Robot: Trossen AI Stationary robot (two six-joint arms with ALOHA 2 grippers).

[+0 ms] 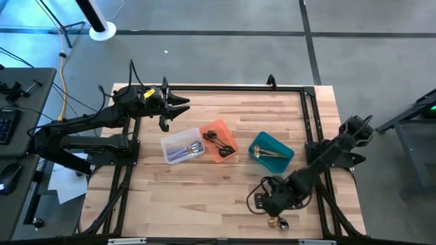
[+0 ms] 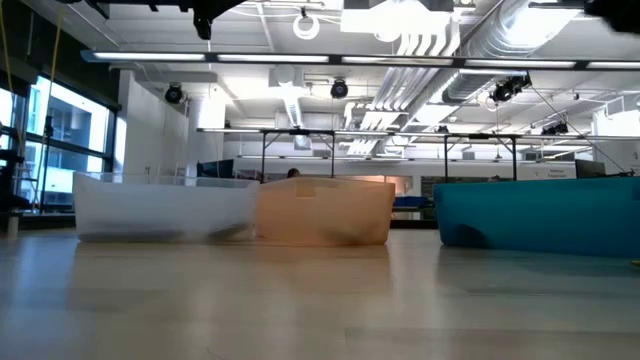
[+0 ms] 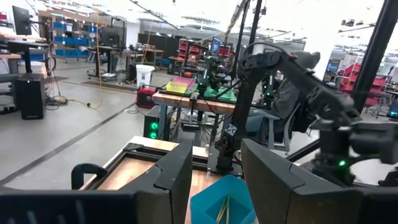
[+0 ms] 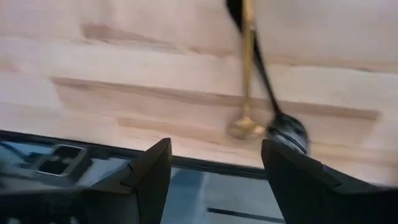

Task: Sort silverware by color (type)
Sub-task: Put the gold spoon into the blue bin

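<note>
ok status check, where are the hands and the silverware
Right hand open, low over gold spoon and black spoon near table's front edge. Left hand open, empty, raised at the back. Rest of silverware binned. Nothing blocking.

Colour rundown: the pale wood-plank worktop [image 1: 225,112] has light butcher-block striping inside a black metal frame. Three small plastic bins sit in a row: a clear frosted one [image 1: 181,146] with shiny silver cutlery [image 1: 193,149], an orange one [image 1: 219,141] with black cutlery [image 1: 218,139], and a teal one [image 1: 270,151] with gold cutlery [image 1: 267,154]. Near the worktop's edge lie a gold spoon [image 4: 247,74] and a black spoon [image 4: 283,124]. Both robot arms are dark, nearly black.
</note>
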